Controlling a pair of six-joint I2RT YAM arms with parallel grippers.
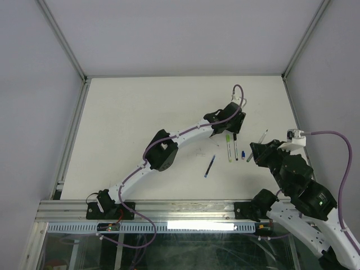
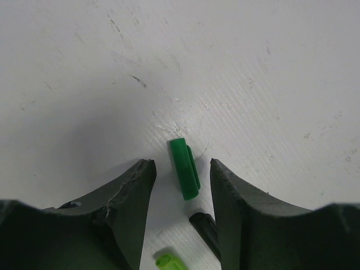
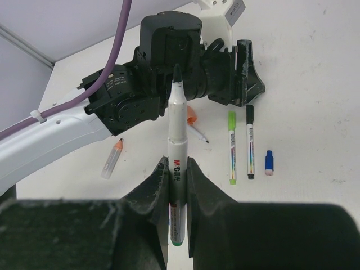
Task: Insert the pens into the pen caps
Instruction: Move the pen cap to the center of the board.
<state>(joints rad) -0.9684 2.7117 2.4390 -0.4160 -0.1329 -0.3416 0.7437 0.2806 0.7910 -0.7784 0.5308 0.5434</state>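
A dark green pen cap (image 2: 185,169) lies flat on the white table between the fingers of my left gripper (image 2: 180,162), which stands open around it without touching. In the top view the left gripper (image 1: 234,133) is lowered at the far ends of two pens. My right gripper (image 3: 178,166) is shut on a white-barrelled pen (image 3: 178,124) with a green rear end, its dark tip pointing away toward the left arm. Seen from above, the right gripper (image 1: 256,151) holds this pen (image 1: 262,139) just right of the others.
A light green pen (image 3: 232,147), a black pen (image 3: 249,142) and a blue cap (image 3: 269,162) lie side by side. An orange cap (image 3: 192,115) sits by a thin pen tip. An orange-tipped pen (image 3: 111,159) lies left. A blue pen (image 1: 210,166) lies nearer the arm bases.
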